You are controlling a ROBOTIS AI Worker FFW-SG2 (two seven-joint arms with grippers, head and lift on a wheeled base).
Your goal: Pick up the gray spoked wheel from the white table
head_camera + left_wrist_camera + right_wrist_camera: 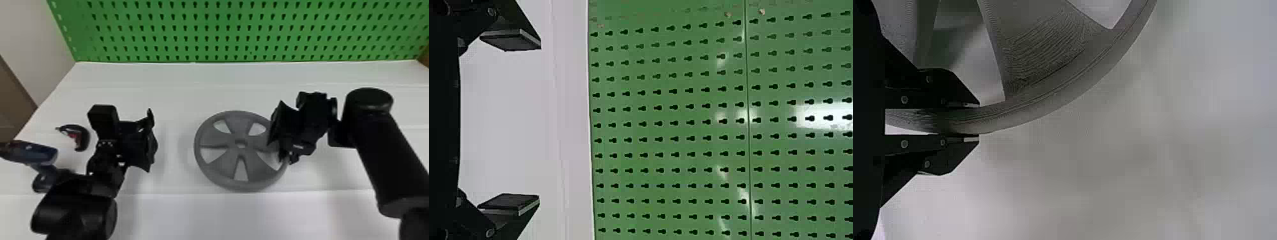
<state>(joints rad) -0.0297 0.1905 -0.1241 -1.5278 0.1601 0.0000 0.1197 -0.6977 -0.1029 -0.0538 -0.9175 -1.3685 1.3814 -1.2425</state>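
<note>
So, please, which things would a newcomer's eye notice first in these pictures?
Probably the bright green perforated panel, standing behind the white table. Next comes the large gray spoked wheel near the middle of the head view, its rim between the fingers of the right gripper.

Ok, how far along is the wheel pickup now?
Gripping looks done: the right gripper has the gray wheel by its rim. Lifting seems the step in hand; I can't tell whether it's off the white table, so raising it clear may be left.
</note>
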